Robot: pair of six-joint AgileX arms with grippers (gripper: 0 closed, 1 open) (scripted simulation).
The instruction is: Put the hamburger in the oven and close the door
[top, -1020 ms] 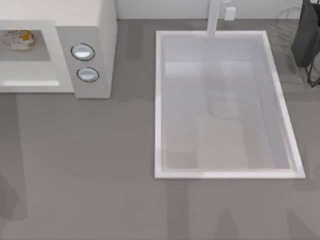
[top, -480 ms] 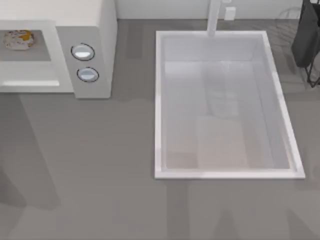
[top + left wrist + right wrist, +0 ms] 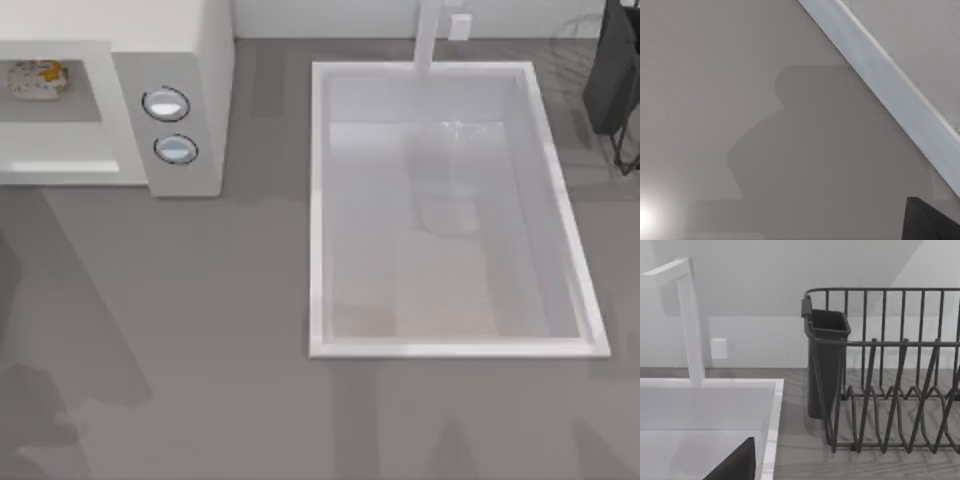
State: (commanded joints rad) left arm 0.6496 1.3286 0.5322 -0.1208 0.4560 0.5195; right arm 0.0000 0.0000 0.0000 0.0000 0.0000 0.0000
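Note:
The white oven [image 3: 205, 60] stands at the table's back left, with two round knobs [image 3: 166, 104] on its grey panel. Left of the panel, the white-framed front is open. The hamburger [image 3: 37, 80] shows small and pale in that opening. The door is not shut. A dark part of my left gripper [image 3: 932, 222] hangs over shadowed grey table beside a white edge [image 3: 890, 85]. A dark part of my right gripper [image 3: 735, 465] sits above the sink's rim, facing the dish rack.
A large white sink [image 3: 316, 200] fills the middle and right of the table, with a white faucet [image 3: 430, 35] at its back. A dark wire dish rack [image 3: 890, 380] with a cutlery cup [image 3: 825, 360] stands at the back right. Arm shadows lie on the front left.
The hamburger still looks about the same size and in the same place in the oven's opening. The shadow on the table's front left has spread to the right.

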